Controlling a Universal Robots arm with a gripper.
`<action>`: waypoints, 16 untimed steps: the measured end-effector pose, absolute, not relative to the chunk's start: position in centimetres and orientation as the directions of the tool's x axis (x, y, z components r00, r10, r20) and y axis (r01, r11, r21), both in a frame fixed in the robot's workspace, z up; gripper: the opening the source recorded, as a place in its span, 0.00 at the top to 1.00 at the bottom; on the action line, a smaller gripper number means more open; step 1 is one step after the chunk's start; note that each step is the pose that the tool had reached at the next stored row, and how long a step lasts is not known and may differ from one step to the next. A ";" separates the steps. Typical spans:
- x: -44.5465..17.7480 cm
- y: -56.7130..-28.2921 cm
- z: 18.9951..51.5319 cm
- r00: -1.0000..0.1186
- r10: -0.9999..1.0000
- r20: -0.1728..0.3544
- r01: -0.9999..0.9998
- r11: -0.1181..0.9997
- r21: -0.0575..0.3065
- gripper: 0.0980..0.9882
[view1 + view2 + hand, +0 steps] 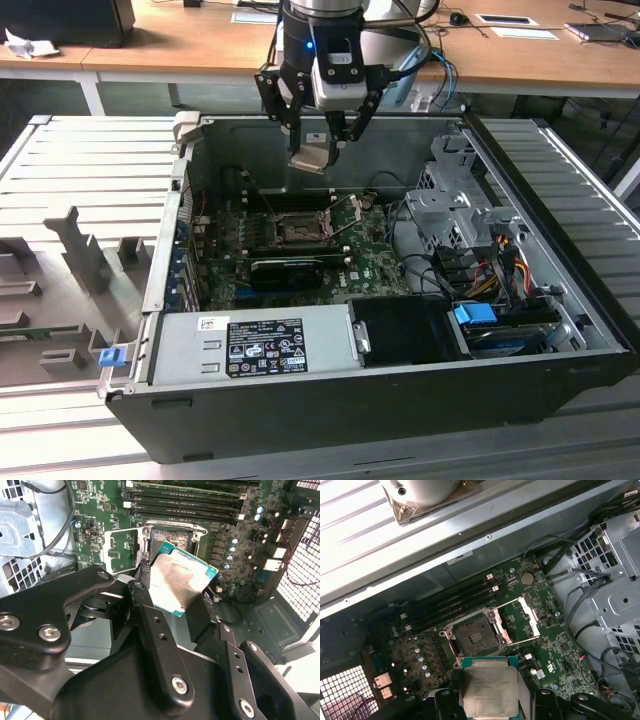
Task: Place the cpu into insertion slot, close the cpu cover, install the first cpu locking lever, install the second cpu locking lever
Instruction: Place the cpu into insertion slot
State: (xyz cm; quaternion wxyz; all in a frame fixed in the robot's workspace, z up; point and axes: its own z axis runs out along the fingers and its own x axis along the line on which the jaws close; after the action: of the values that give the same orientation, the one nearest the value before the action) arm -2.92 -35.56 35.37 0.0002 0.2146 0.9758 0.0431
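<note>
My gripper (pixel 322 143) hangs above the open computer case, shut on the cpu (pixel 310 157), a pale silver square plate held tilted by its edges. In both wrist views the cpu (pixel 179 581) (pixel 490 687) sits between the black fingers (pixel 146 611), well above the board. The insertion slot (pixel 300 232) (pixel 477 635) (pixel 173 538) is a dark square socket with a metal rim on the green board, bare inside. The cpu cover (pixel 521 621) (pixel 120 550) stands swung open beside the socket. A thin lever (pixel 345 212) sticks up next to the slot.
A long black card (pixel 285 268) lies just in front of the socket. Memory sticks (pixel 185 500) run along its far side. A grey power supply (pixel 250 345) lines the case's near wall, and a drive cage (pixel 450 210) with cables stands at the exterior view's right.
</note>
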 end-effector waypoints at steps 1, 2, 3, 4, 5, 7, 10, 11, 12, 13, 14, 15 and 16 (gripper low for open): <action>-2.9 -35.6 35.4 -0.907 0.420 0.018 0.420 0.904 0.084 0.52; -2.9 -35.6 35.3 -0.906 0.423 0.018 0.423 0.902 0.084 0.52; -2.9 -35.6 35.3 -0.905 0.425 0.018 0.425 0.901 0.084 0.52; -2.9 -35.6 35.3 -0.904 0.427 0.018 0.427 0.900 0.084 0.52; -2.9 -35.6 35.3 -0.903 0.430 0.018 0.430 0.899 0.084 0.52; -2.9 -35.6 35.3 -0.900 0.435 0.018 0.434 0.897 0.084 0.52; -2.9 -35.6 35.3 -0.896 0.443 0.018 0.443 0.893 0.084 0.52; -2.9 -35.6 35.3 -0.894 0.447 0.018 0.447 0.891 0.084 0.52; -2.9 -35.6 35.2 -0.892 0.452 0.018 0.452 0.888 0.084 0.52; -2.9 -35.6 35.2 -0.890 0.456 0.018 0.456 0.886 0.084 0.52; -2.9 -35.6 35.2 -0.888 0.460 0.018 0.460 0.884 0.084 0.52; -2.9 -35.6 35.2 -0.886 0.463 0.018 0.463 0.882 0.084 0.52; -2.9 -35.6 35.2 -0.885 0.465 0.018 0.465 0.881 0.084 0.52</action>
State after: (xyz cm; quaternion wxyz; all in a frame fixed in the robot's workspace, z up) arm -2.92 -35.56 35.23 0.0014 0.2399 0.9698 0.0431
